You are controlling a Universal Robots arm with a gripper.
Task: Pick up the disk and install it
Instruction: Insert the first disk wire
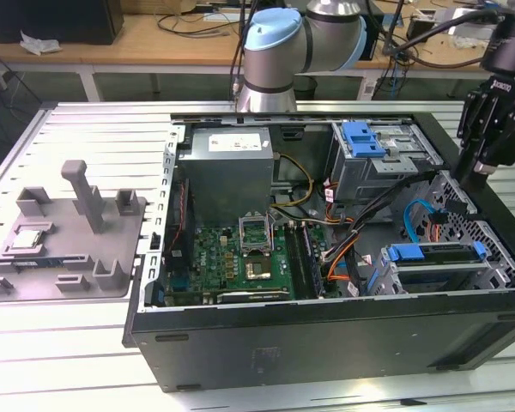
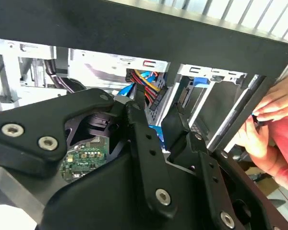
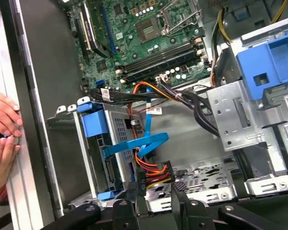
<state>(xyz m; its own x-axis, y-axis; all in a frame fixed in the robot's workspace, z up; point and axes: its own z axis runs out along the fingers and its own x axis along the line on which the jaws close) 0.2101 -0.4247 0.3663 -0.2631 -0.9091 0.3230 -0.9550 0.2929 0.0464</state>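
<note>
Hovering over the black metal computer case (image 1: 326, 339) at the exterior view's right, the black two-finger gripper (image 1: 482, 160) is partly closed, gripping an object. The blue-bracketed rectangular silver disk (image 1: 433, 254) sits in the near grey drive cage (image 1: 505, 262).

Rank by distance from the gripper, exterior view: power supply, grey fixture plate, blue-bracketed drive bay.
The gripper hangs at the exterior view's right.
1. blue-bracketed drive bay, just below it, same side.
2. power supply, left of centre.
3. grey fixture plate, exterior view's far left.
</note>
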